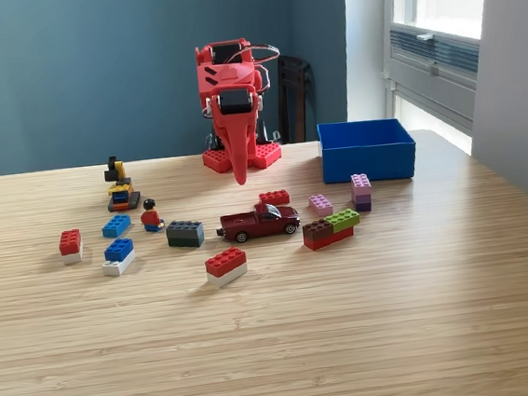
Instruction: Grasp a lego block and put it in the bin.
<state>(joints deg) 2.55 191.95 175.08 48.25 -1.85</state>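
The red plastic robot arm [233, 98] sits folded at the back of the light wooden table [369, 319]. Its gripper [240, 174] points down with the fingers pressed together, holding nothing. The low, square, bright blue plastic bin [366, 149] stands at three o'clock from the arm. Small lego blocks lie at six o'clock, around a dark red toy car [260, 223].
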